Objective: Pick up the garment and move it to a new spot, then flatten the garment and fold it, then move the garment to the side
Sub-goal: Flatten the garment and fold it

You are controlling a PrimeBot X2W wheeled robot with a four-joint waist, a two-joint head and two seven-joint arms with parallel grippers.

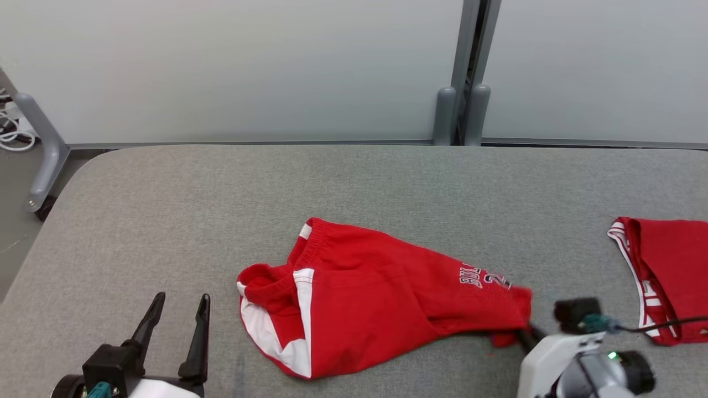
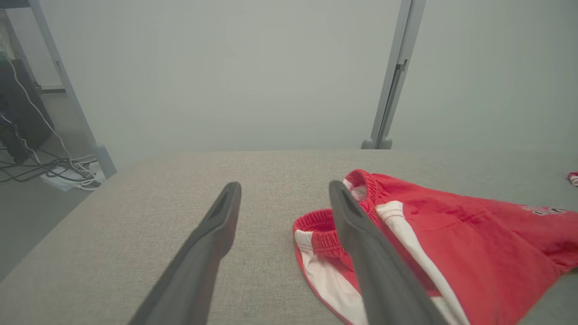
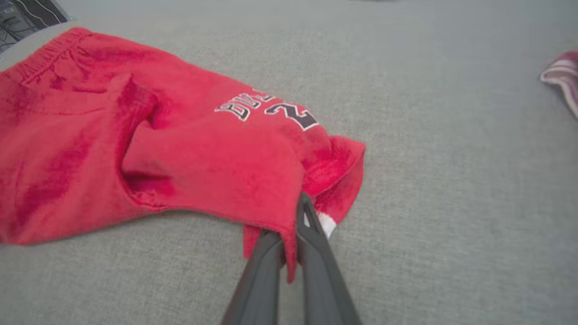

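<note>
Right claw [image 3: 292, 228] of mine is clamped on the hem of the red shorts [image 3: 180, 158]. My right wrist view shows cloth pinched between both fingers [image 3: 316, 253], while in the head view the tips vanish under fabric. Left claw [image 1: 182, 301] gapes wide, holding nothing, at 8 o'clock of the shorts, which lie mid-table [image 1: 166, 210]. A second garment [image 1: 669, 271] lies at their 3 o'clock.
</note>
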